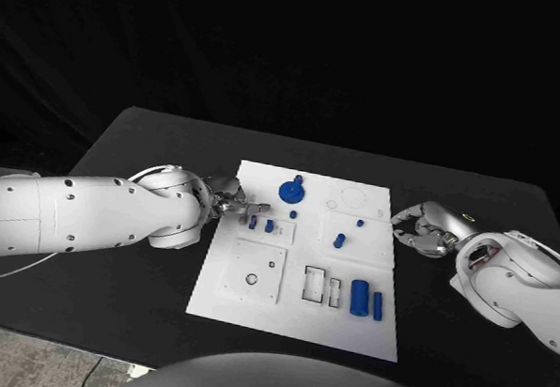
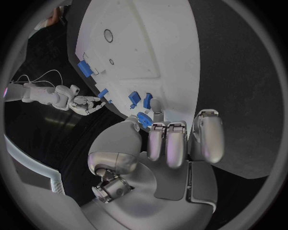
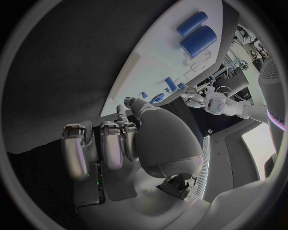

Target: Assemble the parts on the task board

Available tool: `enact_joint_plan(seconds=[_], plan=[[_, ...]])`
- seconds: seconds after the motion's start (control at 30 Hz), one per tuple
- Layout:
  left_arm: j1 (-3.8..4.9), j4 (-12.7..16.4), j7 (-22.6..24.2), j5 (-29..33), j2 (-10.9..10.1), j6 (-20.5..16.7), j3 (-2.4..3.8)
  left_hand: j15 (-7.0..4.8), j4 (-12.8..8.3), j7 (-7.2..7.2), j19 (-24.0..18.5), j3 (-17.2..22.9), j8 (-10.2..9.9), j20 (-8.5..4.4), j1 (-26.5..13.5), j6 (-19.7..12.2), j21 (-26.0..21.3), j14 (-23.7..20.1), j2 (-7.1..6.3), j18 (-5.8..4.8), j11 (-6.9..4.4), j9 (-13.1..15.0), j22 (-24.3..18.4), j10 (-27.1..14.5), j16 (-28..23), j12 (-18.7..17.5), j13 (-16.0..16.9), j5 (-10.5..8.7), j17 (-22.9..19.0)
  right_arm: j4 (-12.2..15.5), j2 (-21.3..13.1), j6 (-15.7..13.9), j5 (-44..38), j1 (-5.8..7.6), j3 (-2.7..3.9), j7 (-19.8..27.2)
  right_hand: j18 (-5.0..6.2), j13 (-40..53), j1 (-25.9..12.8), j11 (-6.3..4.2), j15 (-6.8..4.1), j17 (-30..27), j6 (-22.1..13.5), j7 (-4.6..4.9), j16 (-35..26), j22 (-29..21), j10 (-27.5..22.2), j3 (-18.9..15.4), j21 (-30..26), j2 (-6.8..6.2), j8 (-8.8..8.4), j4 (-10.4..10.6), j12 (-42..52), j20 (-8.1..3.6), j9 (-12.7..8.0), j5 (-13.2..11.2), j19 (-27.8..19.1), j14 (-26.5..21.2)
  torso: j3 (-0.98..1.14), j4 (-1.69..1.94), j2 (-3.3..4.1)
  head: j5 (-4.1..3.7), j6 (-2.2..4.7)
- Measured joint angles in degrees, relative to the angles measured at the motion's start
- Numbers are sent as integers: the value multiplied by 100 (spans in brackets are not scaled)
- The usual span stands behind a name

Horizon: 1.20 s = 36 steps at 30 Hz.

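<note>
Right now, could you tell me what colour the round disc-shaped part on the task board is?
Blue; the round part shows best in the head view.

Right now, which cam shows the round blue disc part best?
Head view: the round blue disc part sits unobstructed near the task board's far edge, seen from above. Left wrist view catches it partly behind the left hand's fingers. In the right wrist view I can't pick it out.

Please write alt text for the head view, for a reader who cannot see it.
A white rectangular task board lies on a black table, carrying small blue parts. The left silver hand hovers over its left edge by some parts; the right silver hand sits curled beside its right edge.
</note>
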Motion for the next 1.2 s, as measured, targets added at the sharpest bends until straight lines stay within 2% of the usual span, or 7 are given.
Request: enact_joint_plan(seconds=[0.17,0.43,0.57,0.7,0.8,0.9,1.2], plan=[[134,7,-73,20,-8,34,27,0,-8,0,0,-40,0,0,477,0,0,0,-102,0,0,25,0,0,0,0,0,465,0,-8,17,-13,1,0,0,1,0,0,0,0,0,0,0,0,0,0,0,0,0,0,0,0,0,0,0,0,0,0,2,-5,-2,20,0],[649,-179,-515,56,115,722,95,0,-25,-21,14,-35,0,-14,1310,21,0,0,-421,0,0,20,0,0,0,0,0,885,0,1,15,-90,2,0,0,22,0,0,0,17,0,-1,21,21,0,-1,16,0,0,0,0,0,0,0,0,0,0,0,2,-13,5,23,0],[806,-338,-685,156,250,1206,187,0,-24,-21,22,-35,-30,-22,1474,21,0,0,-522,1,0,5,-1,0,0,0,0,944,0,20,-1,-123,3,0,0,30,0,0,0,17,0,-1,21,21,0,-1,16,0,0,0,0,0,0,0,0,0,0,0,4,-24,10,19,0],[875,-577,-804,309,463,1788,278,0,-91,-21,22,0,-98,-22,1737,21,0,0,-591,0,0,-32,-1,0,0,0,0,1045,0,49,-26,-146,3,0,0,34,0,-1,0,16,0,-1,21,21,0,-1,16,0,0,0,0,0,0,0,1,0,0,0,3,-29,20,5,0],[887,-732,-870,407,608,2217,299,0,-104,-21,22,12,-134,-22,1798,20,-21,0,-656,0,0,-61,-1,0,0,0,0,1114,0,78,-49,-160,3,1,0,35,0,0,0,16,0,-1,21,21,0,-1,16,0,0,0,0,0,0,0,0,0,0,0,3,-32,28,-7,0],[891,-841,-927,497,713,2601,310,0,-104,-21,0,12,-165,-42,1827,20,-21,0,-626,0,0,-75,-1,0,0,0,0,1123,0,112,-69,-182,3,1,0,36,0,0,0,16,0,-1,28,27,0,-1,16,0,0,0,0,0,0,0,1,0,0,0,2,-38,35,-9,0],[894,-1057,-1004,671,894,3078,320,0,-91,-21,0,25,-245,-42,1896,20,-87,0,-602,1,0,-142,-1,0,0,0,1,1180,0,171,-147,-265,-1,2,1,35,0,0,0,16,0,3,42,42,0,0,16,0,0,0,0,0,0,0,1,0,0,0,-1,-45,46,10,0]])
